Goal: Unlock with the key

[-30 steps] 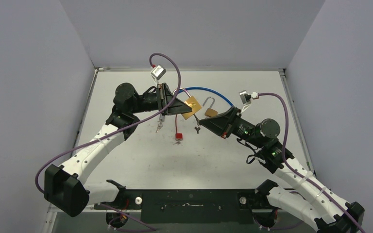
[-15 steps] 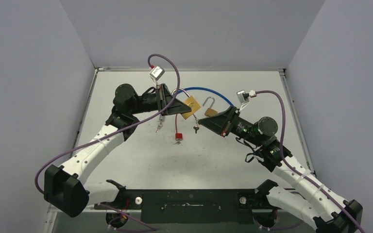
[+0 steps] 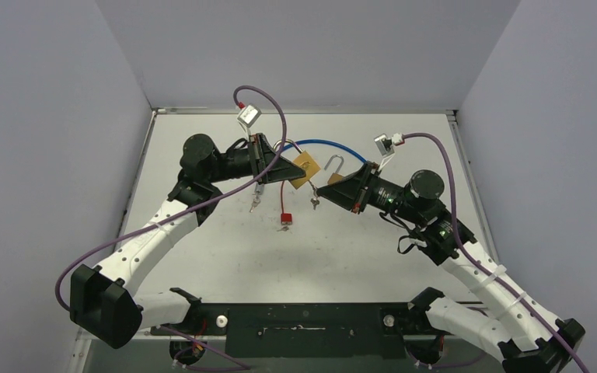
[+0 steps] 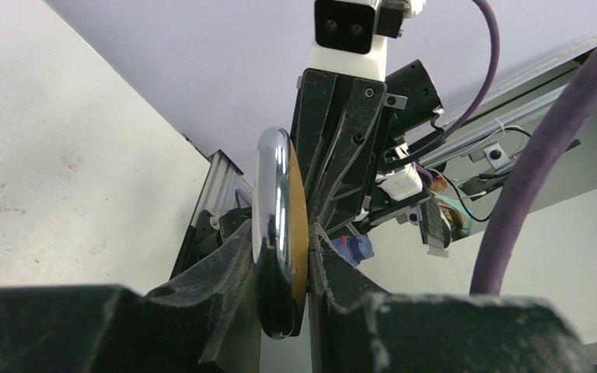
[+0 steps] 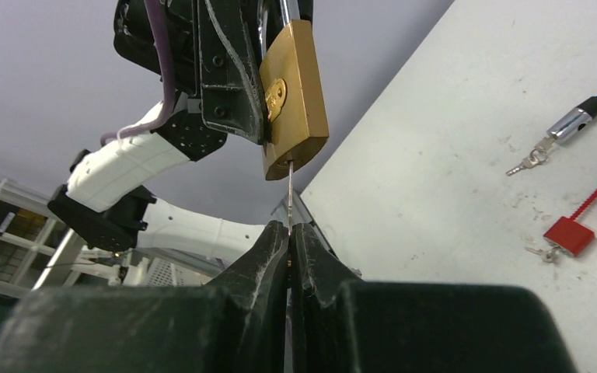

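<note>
A brass padlock [image 3: 305, 168] with a chrome shackle hangs above the table, and my left gripper [image 3: 292, 172] is shut on its flat sides. In the left wrist view the padlock [image 4: 298, 233] stands edge-on between the fingers [image 4: 225, 268]. My right gripper [image 3: 321, 187] is shut on a thin key [image 5: 289, 198]. In the right wrist view the key's blade rises from the right gripper [image 5: 289, 233] to the bottom face of the padlock [image 5: 299, 93], its tip at the keyway. How deep it sits I cannot tell.
A second brass padlock [image 3: 336, 176] with an open shackle lies behind my right fingertips. A blue cable lock [image 3: 326, 144] curves across the back. A small red lock [image 3: 285, 218] and loose keys [image 3: 255, 203] lie on the table under the grippers.
My right gripper has barely moved, staying with the key at the padlock's bottom. The left gripper has held the padlock nearly in place.
</note>
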You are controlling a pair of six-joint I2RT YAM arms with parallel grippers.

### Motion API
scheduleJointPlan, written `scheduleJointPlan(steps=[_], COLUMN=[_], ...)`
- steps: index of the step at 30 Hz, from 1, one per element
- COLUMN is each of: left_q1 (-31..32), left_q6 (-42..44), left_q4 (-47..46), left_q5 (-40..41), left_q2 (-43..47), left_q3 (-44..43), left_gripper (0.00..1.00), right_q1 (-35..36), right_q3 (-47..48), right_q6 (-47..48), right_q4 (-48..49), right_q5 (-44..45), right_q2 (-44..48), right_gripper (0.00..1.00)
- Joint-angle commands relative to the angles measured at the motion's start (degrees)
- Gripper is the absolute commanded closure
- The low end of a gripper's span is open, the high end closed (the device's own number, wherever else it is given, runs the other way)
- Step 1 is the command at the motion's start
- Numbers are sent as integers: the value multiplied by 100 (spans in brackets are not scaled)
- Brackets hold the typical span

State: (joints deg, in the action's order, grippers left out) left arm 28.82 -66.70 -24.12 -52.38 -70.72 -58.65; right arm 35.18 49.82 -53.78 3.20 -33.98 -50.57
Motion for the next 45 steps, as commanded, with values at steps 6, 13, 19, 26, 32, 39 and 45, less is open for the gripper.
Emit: scheduleJointPlan(steps=[6, 13, 19, 26, 32, 39, 45], left_q1=[342, 344, 361, 429, 440, 500, 502], left_q6=[96, 125, -430, -531, -436, 499, 2250], left_q4=[-110, -256, -1117, -1244, -1136, -1154, -848], left_q5=[-859, -932, -848, -921, -823, -177, 259], left_q2=[153, 162, 162, 103, 98, 301, 529], left_q3=[-316, -319, -185, -270, -315, -257, -452], left_gripper=[100, 100, 100, 100, 100, 100, 100], right_q1=[-98, -358, -415, -418, -453, -406, -374], right_q3=[491, 376, -328, -228, 167, -483, -1274], right_q6=[861, 39, -1359, -1357, -1028, -2760, -5224], right_q4=[173, 1013, 2912, 2954, 2502, 3764, 5258], right_q5=[575, 91, -60, -65, -107, 114, 430], right_q2=[-229, -365, -406, -494, -682, -891, -1054], right_gripper=[100, 100, 100, 100, 100, 100, 100])
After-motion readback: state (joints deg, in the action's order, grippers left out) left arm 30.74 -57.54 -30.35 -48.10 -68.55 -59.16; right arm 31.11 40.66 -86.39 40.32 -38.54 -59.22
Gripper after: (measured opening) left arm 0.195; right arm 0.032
